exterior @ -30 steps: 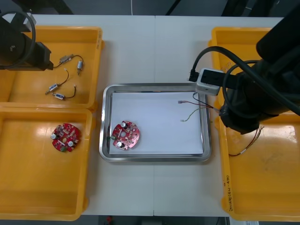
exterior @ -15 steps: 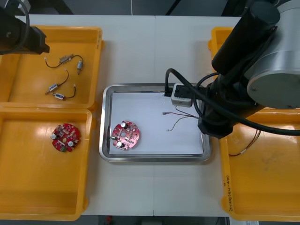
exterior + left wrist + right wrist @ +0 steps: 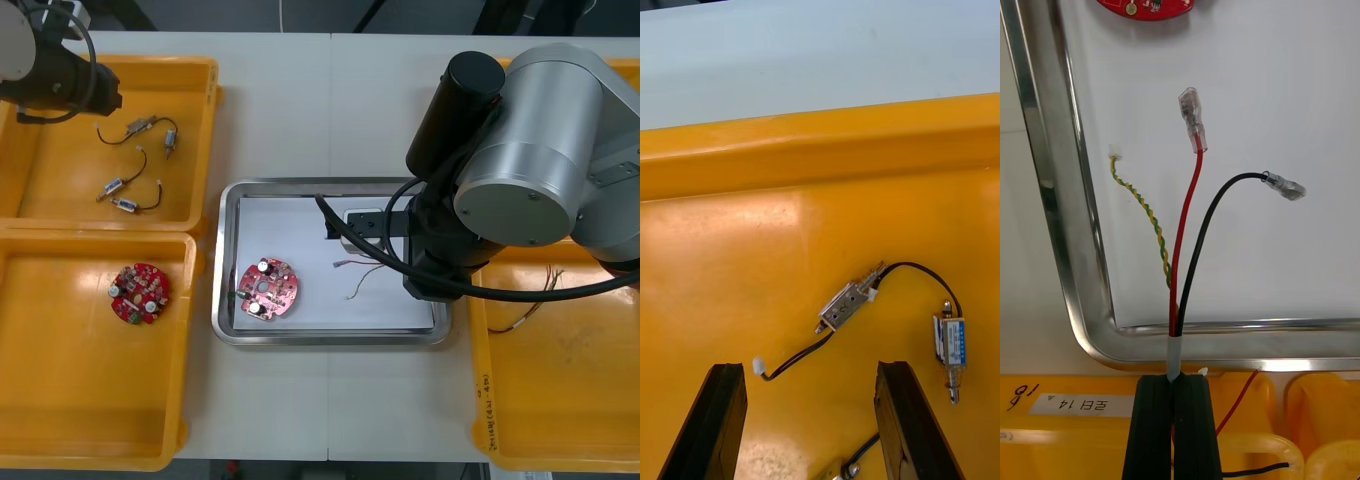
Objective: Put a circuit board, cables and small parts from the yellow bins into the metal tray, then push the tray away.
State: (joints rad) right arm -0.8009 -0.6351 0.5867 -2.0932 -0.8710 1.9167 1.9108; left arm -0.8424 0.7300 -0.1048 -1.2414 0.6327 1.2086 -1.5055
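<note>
My right gripper (image 3: 1177,382) is shut on a cable bundle (image 3: 1196,187) of red, black and twisted yellow-green wires. The loose ends hang over the white inside of the metal tray (image 3: 1052,187), just past its rim. From the front, the right arm (image 3: 500,190) covers the tray's (image 3: 330,190) right side, and the cable ends (image 3: 355,272) stick out toward a round red circuit board (image 3: 268,288) lying in the tray. My left gripper (image 3: 809,367) is open above the back left yellow bin (image 3: 820,150), over small metal parts (image 3: 846,306) with black leads.
A second red circuit board (image 3: 139,293) lies in the front left bin (image 3: 95,440). Several small metal parts (image 3: 140,165) are scattered in the back left bin. More cables (image 3: 540,295) lie in the front right bin (image 3: 560,400). The left arm (image 3: 50,70) hangs over the back left corner.
My right arm has swung left from the right bin over the tray, carrying the cable bundle toward the board. The left arm has shifted slightly over the back left bin.
</note>
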